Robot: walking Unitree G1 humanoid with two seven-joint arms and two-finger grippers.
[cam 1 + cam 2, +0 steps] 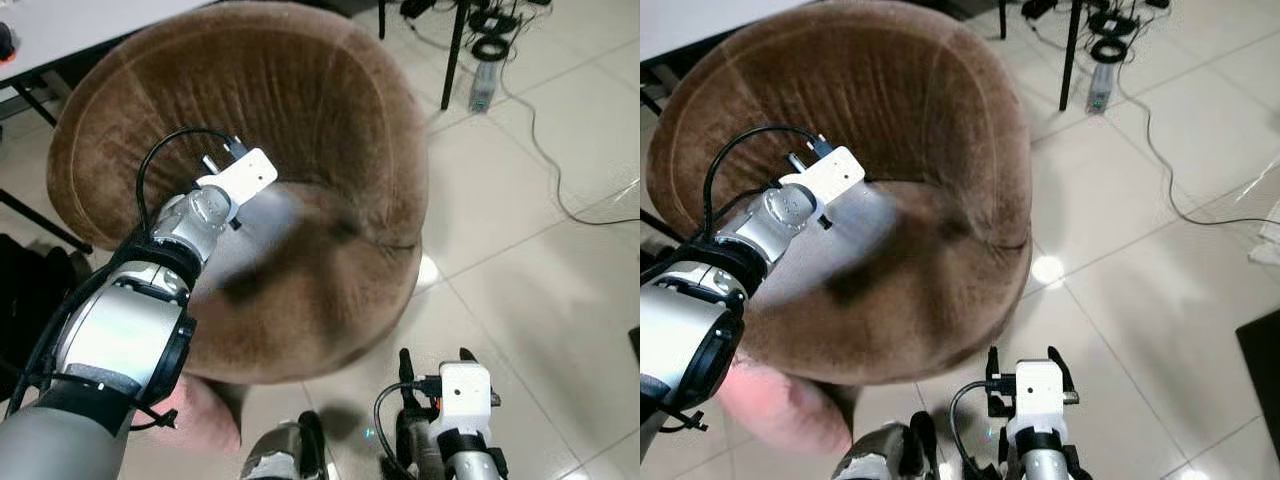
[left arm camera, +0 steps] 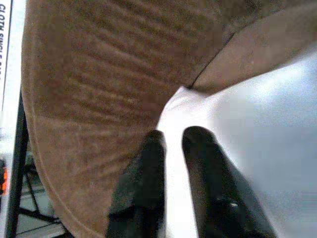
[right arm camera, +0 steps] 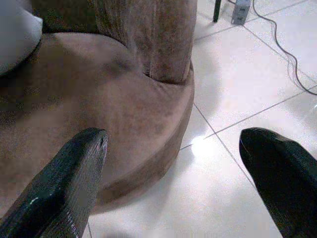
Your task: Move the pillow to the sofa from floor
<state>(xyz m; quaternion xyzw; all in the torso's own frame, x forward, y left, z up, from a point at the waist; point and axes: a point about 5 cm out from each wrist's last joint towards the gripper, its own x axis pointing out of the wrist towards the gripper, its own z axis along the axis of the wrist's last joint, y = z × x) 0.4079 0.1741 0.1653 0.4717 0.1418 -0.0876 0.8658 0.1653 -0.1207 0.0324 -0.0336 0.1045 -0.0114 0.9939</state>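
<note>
the round brown sofa [image 1: 300, 120] has the pale pillow [image 2: 257, 129] held above its seat, not yet set down; the left gripper [image 2: 171, 148] reaches over the seat, its fingers [image 2: 143, 183] narrowed to a thin gap pinching the pillow's edge; the right gripper [image 3: 173, 163] hangs low beside the sofa's front rim, fingers spread wide, holding nothing; tiled floor [image 1: 540, 290] lies open to the right, cables [image 1: 545, 150] trailing across it.
</note>
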